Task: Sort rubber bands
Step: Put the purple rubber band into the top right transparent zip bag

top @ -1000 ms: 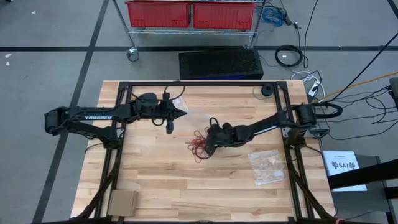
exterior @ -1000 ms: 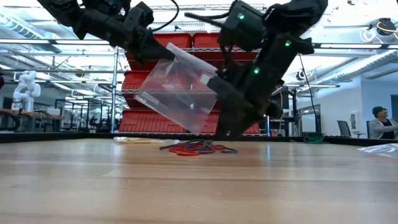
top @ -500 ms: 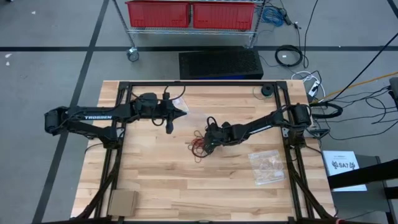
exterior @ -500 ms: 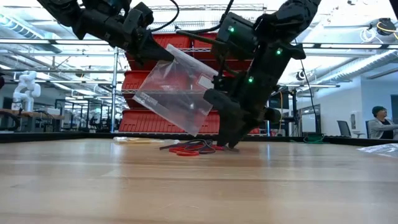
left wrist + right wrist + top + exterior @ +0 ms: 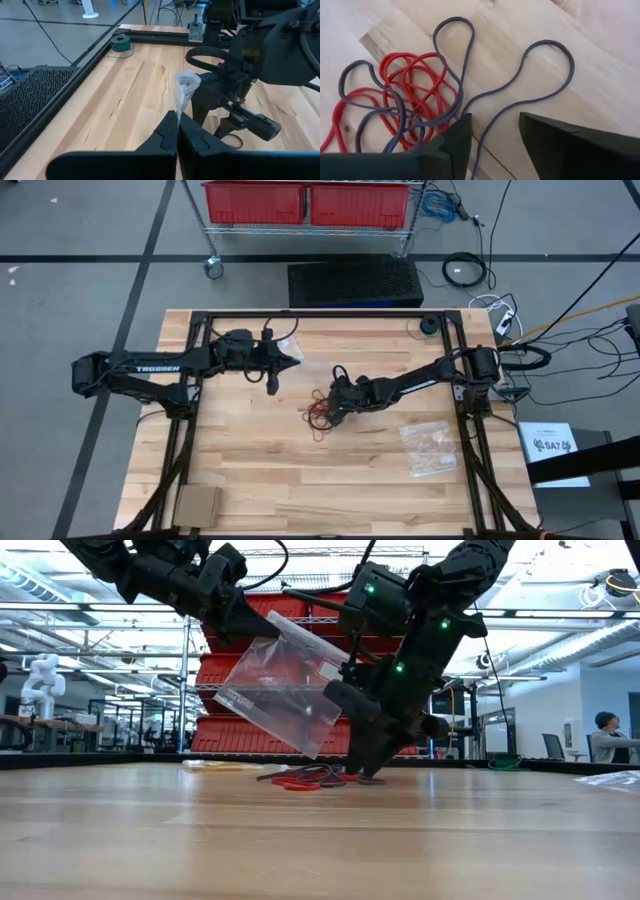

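Wood table (image 5: 250, 470): right tool (image 5: 492, 131) apart, seemingly straddling dark rubber bands (image 5: 470, 75).

Right claw (image 5: 331, 412) shifted left over the rubber bands (image 5: 318, 413) (slightly), lower to table

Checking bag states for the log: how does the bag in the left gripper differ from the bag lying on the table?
The held bag hangs tilted in the air, pinched shut in the left gripper; the table bag lies flat near the table's right edge. The table bag holds tan contents; the held one looks nearly empty. Both are clear plastic.
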